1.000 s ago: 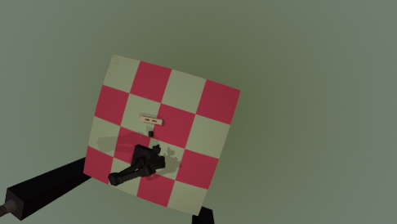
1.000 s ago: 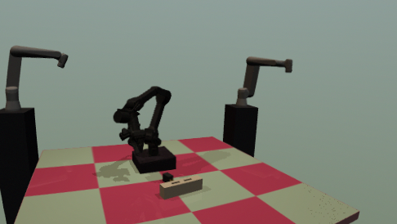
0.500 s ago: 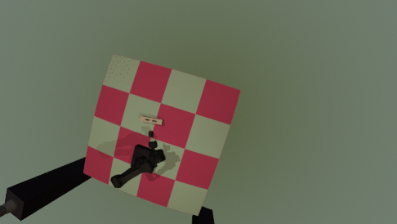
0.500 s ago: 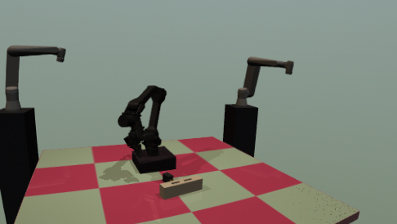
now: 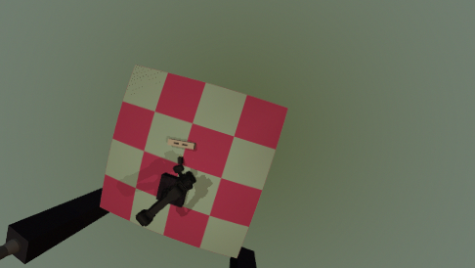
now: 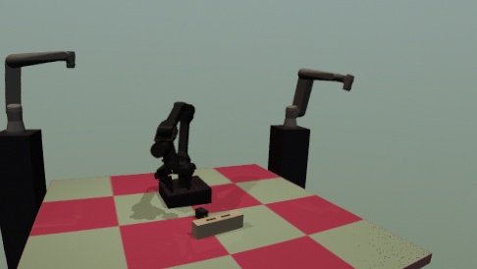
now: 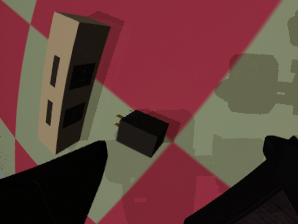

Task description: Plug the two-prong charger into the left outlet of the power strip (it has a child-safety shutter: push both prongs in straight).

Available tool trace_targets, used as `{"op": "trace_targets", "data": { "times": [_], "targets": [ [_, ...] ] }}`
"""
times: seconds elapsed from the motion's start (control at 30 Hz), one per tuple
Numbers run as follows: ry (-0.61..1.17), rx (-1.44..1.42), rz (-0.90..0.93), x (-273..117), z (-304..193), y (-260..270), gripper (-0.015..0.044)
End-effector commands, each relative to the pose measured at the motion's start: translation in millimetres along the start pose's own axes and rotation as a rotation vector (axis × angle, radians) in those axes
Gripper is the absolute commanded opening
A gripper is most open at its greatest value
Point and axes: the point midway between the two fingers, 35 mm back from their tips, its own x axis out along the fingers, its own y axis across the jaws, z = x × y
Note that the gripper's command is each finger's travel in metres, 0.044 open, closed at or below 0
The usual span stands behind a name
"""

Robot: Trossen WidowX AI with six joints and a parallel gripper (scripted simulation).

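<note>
The jaws stand wide and empty, the charger [image 5: 180, 159] [image 6: 201, 212] [image 7: 142, 132] yet to be grasped; next, probably straddle its body, prongs facing the power strip [image 5: 181, 144] [image 6: 217, 225] [image 7: 65, 85].

Top looks down from high above the red-and-cream checkered tabletop [image 5: 213, 147] [image 6: 172, 241] [image 7: 165, 60]; exterior faces it obliquely from one side; wrist looks closely down; all share it.

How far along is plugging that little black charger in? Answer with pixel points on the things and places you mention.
Nothing looks plugged in: the charger [image 6: 201, 212] [image 7: 142, 134] lies loose beside the power strip [image 5: 181, 144] [image 6: 218, 225] [image 7: 61, 85], prongs bare. The end effector [image 7: 188, 147] is open, holding nothing. Gripping, aligning and pushing both prongs straight in remain.
</note>
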Motion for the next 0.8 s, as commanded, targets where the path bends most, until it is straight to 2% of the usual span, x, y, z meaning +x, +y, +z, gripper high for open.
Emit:
{"op": "trace_targets", "data": {
  "times": [0.0, 0.77],
  "targets": [
    [0.017, -0.082, -0.027, 4.3, -0.7, 5.2, 0.044],
    [0.131, -0.584, -0.176, 34.1, -14.2, 34.2, 0.044]
  ]
}}
